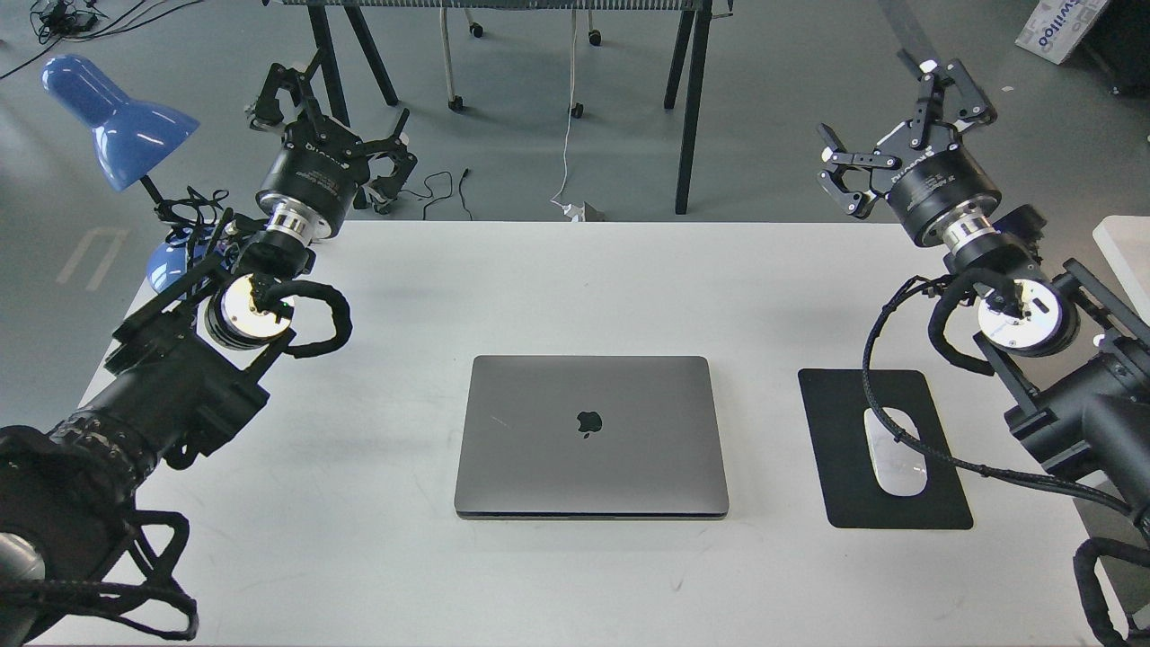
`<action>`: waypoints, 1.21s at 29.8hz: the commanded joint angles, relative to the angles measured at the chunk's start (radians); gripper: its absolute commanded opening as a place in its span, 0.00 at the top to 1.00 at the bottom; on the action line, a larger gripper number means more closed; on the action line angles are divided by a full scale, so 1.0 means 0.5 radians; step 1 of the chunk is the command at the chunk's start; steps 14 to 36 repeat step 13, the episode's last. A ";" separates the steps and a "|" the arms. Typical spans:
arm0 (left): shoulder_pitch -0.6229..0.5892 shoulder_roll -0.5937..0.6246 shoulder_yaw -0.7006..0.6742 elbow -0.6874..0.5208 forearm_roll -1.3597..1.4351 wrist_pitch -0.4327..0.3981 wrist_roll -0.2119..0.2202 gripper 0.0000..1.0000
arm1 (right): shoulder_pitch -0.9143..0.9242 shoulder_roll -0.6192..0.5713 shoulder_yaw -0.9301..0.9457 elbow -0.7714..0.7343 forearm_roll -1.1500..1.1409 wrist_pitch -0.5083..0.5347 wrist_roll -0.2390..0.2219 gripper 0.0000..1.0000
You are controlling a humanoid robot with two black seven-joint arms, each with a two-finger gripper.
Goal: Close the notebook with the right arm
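The notebook (591, 436) is a space-grey laptop lying shut and flat in the middle of the white table (575, 279), its lid with the black apple logo facing up. My right gripper (898, 117) is open and empty, raised high beyond the table's far right corner, well away from the notebook. My left gripper (328, 117) is open and empty, raised beyond the far left edge of the table near the blue lamp (112, 117).
A black mouse pad (844, 404) with a white mouse (898, 458) lies right of the notebook. The right arm's braided cable (876, 359) hangs over the pad. Table legs and cables stand on the floor behind.
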 commanded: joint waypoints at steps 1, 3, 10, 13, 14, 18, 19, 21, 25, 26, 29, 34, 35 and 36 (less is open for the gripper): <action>0.000 0.000 0.002 0.000 0.000 -0.004 0.000 0.00 | -0.003 -0.005 0.067 -0.113 0.217 0.007 0.001 0.00; 0.000 0.000 0.005 0.000 0.000 -0.004 0.000 0.00 | 0.003 -0.002 0.113 -0.211 0.226 0.013 -0.002 0.00; 0.000 0.000 0.014 0.000 0.000 -0.004 0.000 0.00 | 0.019 0.011 0.131 -0.346 0.226 0.020 -0.002 0.00; 0.000 0.000 0.014 0.000 0.000 -0.004 0.000 0.00 | 0.019 0.014 0.101 -0.346 0.223 -0.005 -0.005 0.00; 0.000 0.000 0.014 0.000 0.000 -0.004 0.000 0.00 | 0.019 0.014 0.101 -0.346 0.223 -0.005 -0.005 0.00; 0.000 0.000 0.014 0.000 0.000 -0.004 0.000 0.00 | 0.019 0.014 0.101 -0.346 0.223 -0.005 -0.005 0.00; 0.000 0.000 0.014 0.000 0.000 -0.004 0.000 0.00 | 0.019 0.014 0.101 -0.346 0.223 -0.005 -0.005 0.00; 0.000 0.000 0.014 0.000 0.000 -0.004 0.000 0.00 | 0.019 0.014 0.101 -0.346 0.223 -0.005 -0.005 0.00; 0.000 0.000 0.014 0.000 0.000 -0.004 0.000 0.00 | 0.019 0.014 0.101 -0.346 0.223 -0.005 -0.005 0.00; 0.000 0.000 0.014 0.000 0.000 -0.004 0.000 0.00 | 0.019 0.014 0.101 -0.346 0.223 -0.005 -0.005 0.00; 0.000 0.000 0.014 0.000 0.000 -0.004 0.000 0.00 | 0.019 0.014 0.101 -0.346 0.223 -0.005 -0.005 0.00; 0.000 0.000 0.014 0.000 0.000 -0.004 0.000 0.00 | 0.019 0.014 0.101 -0.346 0.223 -0.005 -0.005 0.00; 0.000 0.000 0.014 0.000 0.000 -0.004 0.000 0.00 | 0.019 0.014 0.101 -0.346 0.223 -0.005 -0.005 0.00; 0.000 0.000 0.014 0.000 0.000 -0.004 0.000 0.00 | 0.019 0.014 0.101 -0.346 0.223 -0.005 -0.005 0.00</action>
